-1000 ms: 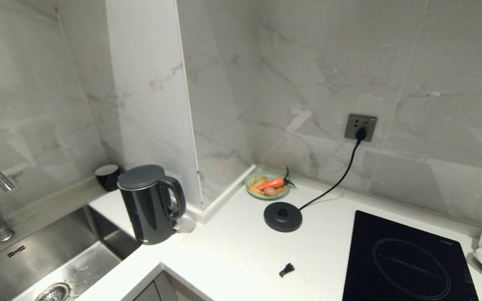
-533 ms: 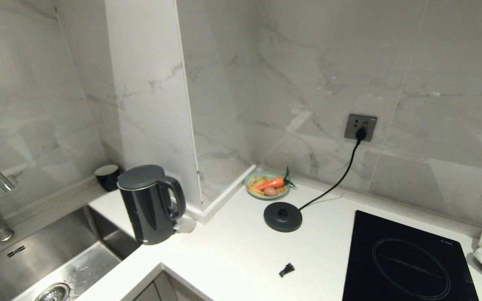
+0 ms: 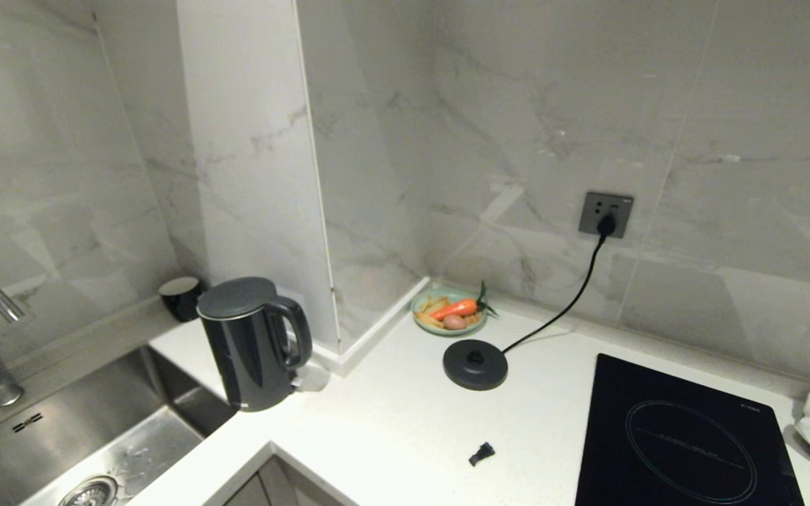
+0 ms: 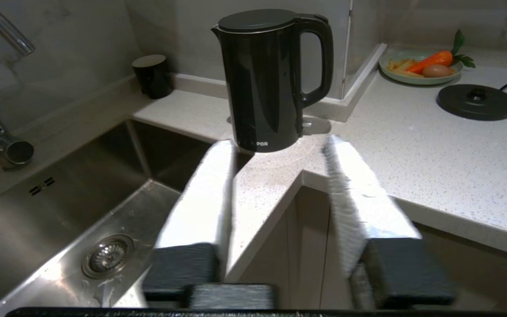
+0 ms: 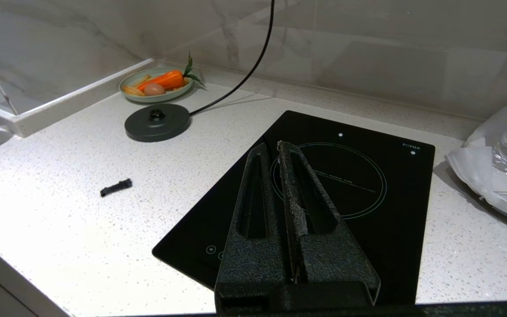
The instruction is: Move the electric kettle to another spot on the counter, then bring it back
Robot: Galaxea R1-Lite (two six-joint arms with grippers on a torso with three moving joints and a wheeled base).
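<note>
Now the left gripper stands open and empty before the electric kettle; at two o'clock a green dish holds a carrot and an egg.

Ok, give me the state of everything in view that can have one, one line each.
Tall glossy black electric kettle: upright, lid shut, off its base, ungripped.
Flat round black base disc: bare, cord plugged into the wall socket.
Black glass induction hob: nothing on it.
Small black cup: upright beside the sink.
Left gripper: open, short of the kettle.
Right gripper: shut, above the hob.
</note>
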